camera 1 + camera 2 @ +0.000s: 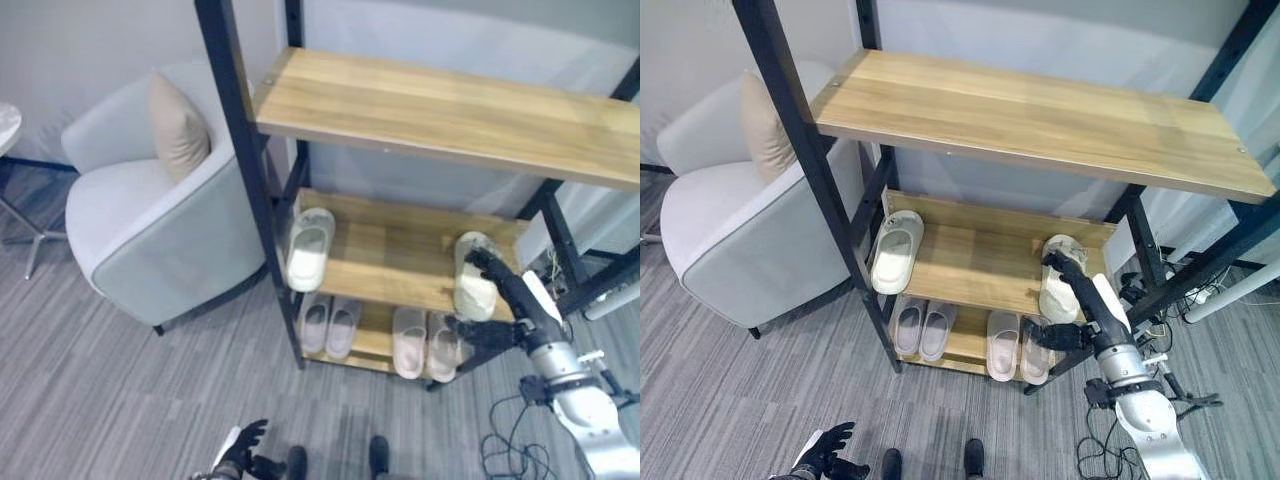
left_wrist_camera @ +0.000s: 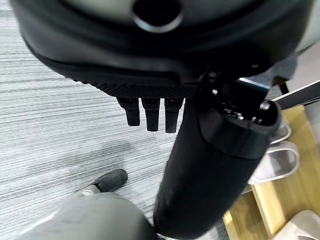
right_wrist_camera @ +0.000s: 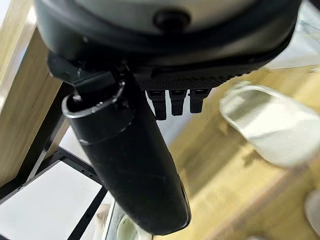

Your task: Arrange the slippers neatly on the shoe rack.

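1. Presently, one pale slipper [image 1: 474, 276] lies on the right end of the middle shelf [image 1: 400, 255] of the shoe rack [image 1: 452, 112], toe pointing far, heel at the near edge.
2. The right hand [image 1: 1072, 272] is on this slipper's right side; its fingers reach over the upper, but they are spread open and do not grip it.
3. A second pale slipper [image 1: 309, 248] lies at the left end of the same shelf, well apart from the first, its heel overhanging the near edge beside the black post [image 1: 246, 150].
4. On the bottom shelf, one pair of slippers [image 1: 329, 325] sits at the left and another pair [image 1: 424, 343] at the right, each pair side by side.
5. The top shelf of the rack is a bare wooden board.
6. The left hand [image 1: 243, 445] hangs low at the near left over the grey floor [image 1: 110, 390], its fingers spread and relaxed, holding nothing.
7. A grey armchair [image 1: 150, 220] with a beige cushion [image 1: 178, 128] stands left of the rack.
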### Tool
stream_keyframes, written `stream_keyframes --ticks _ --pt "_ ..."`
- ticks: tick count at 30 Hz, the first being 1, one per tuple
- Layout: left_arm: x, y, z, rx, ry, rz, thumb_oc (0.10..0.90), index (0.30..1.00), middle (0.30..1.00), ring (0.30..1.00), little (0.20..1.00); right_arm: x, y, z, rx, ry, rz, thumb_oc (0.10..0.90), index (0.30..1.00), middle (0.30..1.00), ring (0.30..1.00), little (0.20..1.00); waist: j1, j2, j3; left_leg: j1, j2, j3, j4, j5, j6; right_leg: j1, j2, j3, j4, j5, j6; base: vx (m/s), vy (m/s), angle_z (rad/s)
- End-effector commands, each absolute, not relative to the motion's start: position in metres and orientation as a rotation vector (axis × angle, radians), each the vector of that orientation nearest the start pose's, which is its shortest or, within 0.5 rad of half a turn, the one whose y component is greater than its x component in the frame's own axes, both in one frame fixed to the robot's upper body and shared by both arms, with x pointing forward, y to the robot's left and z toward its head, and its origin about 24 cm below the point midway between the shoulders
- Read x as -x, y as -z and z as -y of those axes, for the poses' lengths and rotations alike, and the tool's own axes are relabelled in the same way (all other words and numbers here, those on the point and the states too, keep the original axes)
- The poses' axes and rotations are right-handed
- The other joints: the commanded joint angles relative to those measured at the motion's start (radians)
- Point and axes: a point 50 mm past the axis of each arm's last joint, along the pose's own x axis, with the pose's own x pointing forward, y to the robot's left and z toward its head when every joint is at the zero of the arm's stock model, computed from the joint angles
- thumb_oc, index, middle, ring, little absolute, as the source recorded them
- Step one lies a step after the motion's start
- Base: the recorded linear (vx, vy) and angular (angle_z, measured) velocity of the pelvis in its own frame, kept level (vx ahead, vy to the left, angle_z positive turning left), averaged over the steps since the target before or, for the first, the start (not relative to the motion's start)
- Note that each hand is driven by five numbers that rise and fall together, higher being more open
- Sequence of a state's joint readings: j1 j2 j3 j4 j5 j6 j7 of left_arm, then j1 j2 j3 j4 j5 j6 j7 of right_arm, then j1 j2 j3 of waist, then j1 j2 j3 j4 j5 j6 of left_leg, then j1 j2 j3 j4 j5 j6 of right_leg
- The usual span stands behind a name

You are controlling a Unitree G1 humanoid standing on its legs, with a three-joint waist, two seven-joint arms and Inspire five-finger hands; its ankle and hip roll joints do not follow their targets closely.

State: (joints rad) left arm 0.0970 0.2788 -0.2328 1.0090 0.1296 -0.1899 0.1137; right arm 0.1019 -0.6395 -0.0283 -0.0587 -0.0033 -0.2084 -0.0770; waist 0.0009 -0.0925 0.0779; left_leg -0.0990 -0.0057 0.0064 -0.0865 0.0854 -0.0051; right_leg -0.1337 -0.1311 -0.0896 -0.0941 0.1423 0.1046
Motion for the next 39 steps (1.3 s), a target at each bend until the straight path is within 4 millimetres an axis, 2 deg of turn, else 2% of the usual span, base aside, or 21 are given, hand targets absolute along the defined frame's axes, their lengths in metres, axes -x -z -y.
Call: stream_keyframes --ticks 1,3,5,10,16,19,22,23,28,36,39 --pt "-0.138 0.137 -0.209 -0.521 0.119 -0.805 0.800 0.900 0.900 0.900 0.900 -0.265 -0.188 0.272 0.823 0.166 0.554 0.800 0.900 0.900 0.900 0.900 0.056 0.025 0.024 0.021 0.011 -0.042 -0.001 -0.085 -0.011 0.108 -0.006 -0.012 0.007 -0.118 0.057 -0.03 -0.009 -0.01" --pt "-0.141 0.137 -0.208 -0.521 0.119 -0.796 0.800 0.900 0.900 0.900 0.900 -0.270 -0.191 0.272 0.832 0.166 0.560 0.800 0.900 0.900 0.900 0.900 0.059 0.021 0.028 0.011 0.012 -0.043 -0.001 -0.081 -0.012 0.098 -0.004 -0.012 0.007 -0.116 0.056 -0.02 -0.005 -0.03" --pt "-0.147 0.134 -0.205 -0.521 0.121 -0.772 0.800 0.900 0.900 0.900 0.900 -0.282 -0.201 0.276 0.926 0.179 0.542 0.800 0.900 0.900 0.900 0.900 0.070 0.010 0.043 -0.019 0.013 -0.048 -0.001 -0.070 -0.016 0.073 -0.002 -0.017 0.007 -0.108 0.055 -0.05 -0.009 -0.04" --pt "-0.158 0.130 -0.202 -0.518 0.113 -0.747 0.800 0.900 0.900 0.900 0.900 -0.293 -0.212 0.293 1.104 0.231 0.472 0.800 0.900 0.900 0.900 0.900 0.076 -0.002 0.059 -0.061 0.014 -0.060 -0.001 -0.059 -0.021 0.044 0.000 -0.027 0.007 -0.102 0.054 -0.02 -0.008 0.07" --pt "-0.156 0.132 -0.205 -0.500 0.094 -0.770 0.800 0.900 0.900 0.900 0.900 -0.292 -0.230 0.316 1.311 0.335 0.409 0.800 0.900 0.900 0.900 0.900 0.077 0.004 0.071 -0.083 0.011 -0.069 -0.001 -0.054 -0.021 0.025 -0.003 -0.033 0.007 -0.101 0.054 0.00 0.001 0.03" --pt "-0.154 0.132 -0.205 -0.490 0.100 -0.773 0.800 0.900 0.900 0.900 0.900 -0.288 -0.234 0.328 1.362 0.380 0.362 0.800 0.900 0.900 0.900 0.900 0.078 0.012 0.074 -0.086 0.007 -0.073 -0.001 -0.054 -0.020 0.025 -0.006 -0.035 0.007 -0.102 0.054 0.00 0.000 0.00" --pt "-0.151 0.134 -0.205 -0.488 0.101 -0.787 0.800 0.900 0.900 0.900 0.900 -0.286 -0.234 0.334 1.351 0.417 0.351 0.800 0.900 0.900 0.900 0.900 0.079 0.018 0.074 -0.086 0.003 -0.077 -0.001 -0.055 -0.020 0.026 -0.010 -0.039 0.007 -0.102 0.055 0.00 0.000 0.00" --pt "-0.151 0.133 -0.203 -0.487 0.115 -0.778 0.800 0.900 0.900 0.900 0.900 -0.286 -0.231 0.343 1.339 0.446 0.313 0.800 0.900 0.900 0.900 0.900 0.082 0.022 0.075 -0.088 0.001 -0.079 -0.001 -0.054 -0.020 0.027 -0.012 -0.041 0.007 -0.102 0.055 0.00 0.000 0.00" --pt "-0.152 0.133 -0.201 -0.479 0.118 -0.778 0.800 0.900 0.900 0.900 0.900 -0.285 -0.228 0.351 1.298 0.479 0.286 0.800 0.900 0.900 0.900 0.900 0.084 0.028 0.075 -0.093 -0.003 -0.084 -0.001 -0.053 -0.020 0.023 -0.014 -0.044 0.007 -0.104 0.055 0.01 -0.005 0.06" --pt "-0.156 0.132 -0.200 -0.471 0.108 -0.764 0.800 0.900 0.900 0.900 0.900 -0.287 -0.220 0.366 1.206 0.551 0.241 0.800 0.900 0.900 0.900 0.900 0.091 0.026 0.074 -0.113 -0.005 -0.089 -0.001 -0.048 -0.021 0.005 -0.018 -0.050 0.007 -0.100 0.057 0.00 0.000 0.02" --pt "-0.154 0.134 -0.200 -0.480 0.112 -0.775 0.800 0.900 0.900 0.900 0.900 -0.288 -0.223 0.371 1.179 0.594 0.247 0.800 0.900 0.900 0.900 0.900 0.093 0.023 0.070 -0.121 -0.007 -0.088 -0.001 -0.047 -0.023 -0.003 -0.018 -0.050 0.007 -0.098 0.058 0.00 0.000 0.00"
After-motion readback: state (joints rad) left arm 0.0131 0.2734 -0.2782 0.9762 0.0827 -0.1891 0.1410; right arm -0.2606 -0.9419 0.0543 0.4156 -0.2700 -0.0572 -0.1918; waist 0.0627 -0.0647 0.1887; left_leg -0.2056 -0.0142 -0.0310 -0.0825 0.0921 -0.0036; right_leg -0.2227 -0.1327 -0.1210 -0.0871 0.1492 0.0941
